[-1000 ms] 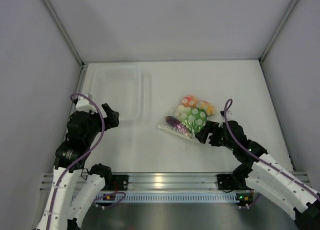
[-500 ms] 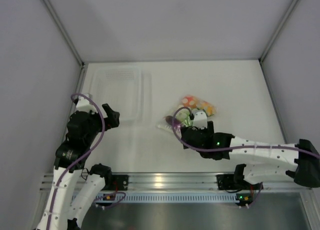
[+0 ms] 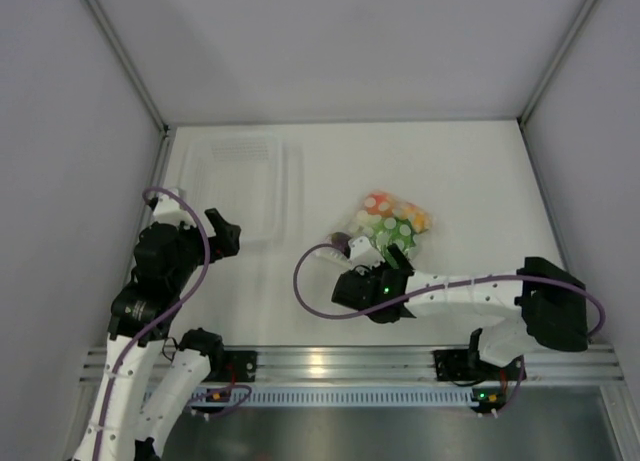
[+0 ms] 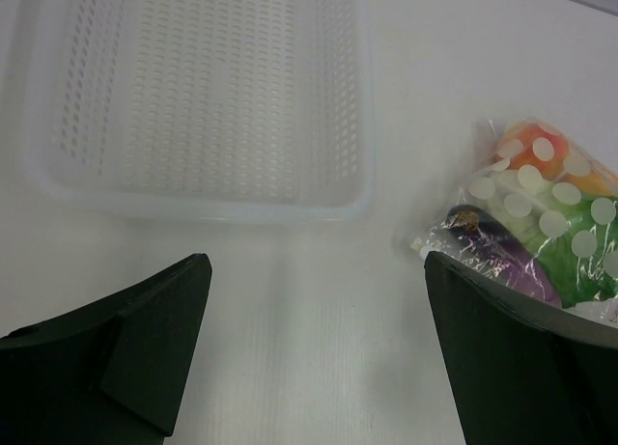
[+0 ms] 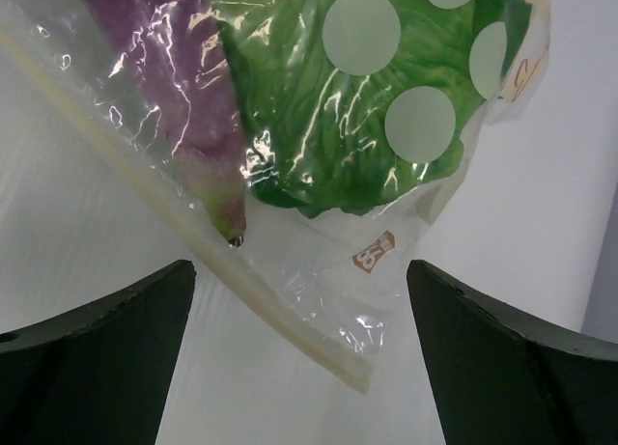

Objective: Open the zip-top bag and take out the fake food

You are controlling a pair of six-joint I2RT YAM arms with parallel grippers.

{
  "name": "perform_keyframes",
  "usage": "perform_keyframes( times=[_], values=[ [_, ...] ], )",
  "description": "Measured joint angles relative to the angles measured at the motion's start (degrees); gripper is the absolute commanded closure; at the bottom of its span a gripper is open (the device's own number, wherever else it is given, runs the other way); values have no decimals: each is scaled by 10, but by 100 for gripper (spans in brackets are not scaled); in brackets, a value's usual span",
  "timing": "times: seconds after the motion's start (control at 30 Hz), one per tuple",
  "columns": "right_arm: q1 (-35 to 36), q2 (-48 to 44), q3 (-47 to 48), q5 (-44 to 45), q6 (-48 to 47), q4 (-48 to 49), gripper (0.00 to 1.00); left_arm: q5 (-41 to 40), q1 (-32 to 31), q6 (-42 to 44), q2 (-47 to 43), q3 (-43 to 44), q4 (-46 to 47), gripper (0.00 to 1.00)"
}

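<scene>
Near the counter's (image 3: 450, 161) middle, your zip-top bag (image 4: 526, 218) lies with the fake food (image 3: 390, 221) inside, your right gripper (image 5: 299, 266) spread wide and empty at its 6 o'clock zip edge, your left gripper (image 4: 316, 260) equally wide, empty, off at 9 o'clock.

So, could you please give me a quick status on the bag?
Left hand open, facing tray. Right hand open, over zip strip. Zip-top bag lying flat, fake food inside. Nothing blocking strip.
</scene>
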Motion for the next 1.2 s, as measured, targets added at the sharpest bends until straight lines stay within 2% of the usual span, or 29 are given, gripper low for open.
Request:
perform_keyframes(
  times=[0.23, 0.37, 0.53, 0.77, 0.87, 0.9, 0.97, 1.13, 1.17, 1.2],
  values=[
    [0, 103, 36, 50, -23, -7, 21, 0, 0, 0, -5, 0, 1, 2],
    [-1, 114, 45, 80, -28, -11, 27, 0, 0, 0, -8, 0, 1, 2],
    [-14, 141, 49, 105, -44, -8, 40, 0, 0, 0, -10, -1, 2, 2],
    [-36, 172, 46, 116, -76, 14, 42, 0, -1, 0, -15, -1, 3, 2],
    [-61, 172, 32, 113, -113, 50, 55, 0, -1, 0, -15, -1, 4, 2],
    [-68, 172, 27, 111, -122, 59, 64, 0, -1, 0, -15, -1, 4, 2],
    [-78, 174, 23, 106, -142, 69, 75, 0, -1, 0, -15, -1, 4, 2],
    [-83, 192, 23, 94, -175, 93, 91, 0, -1, 0, -15, -1, 4, 2],
    [-83, 192, 23, 91, -181, 96, 100, 0, -1, 0, -15, -1, 4, 2],
    [-83, 192, 23, 90, -186, 98, 100, 0, -1, 0, -15, -1, 4, 2]
  ],
)
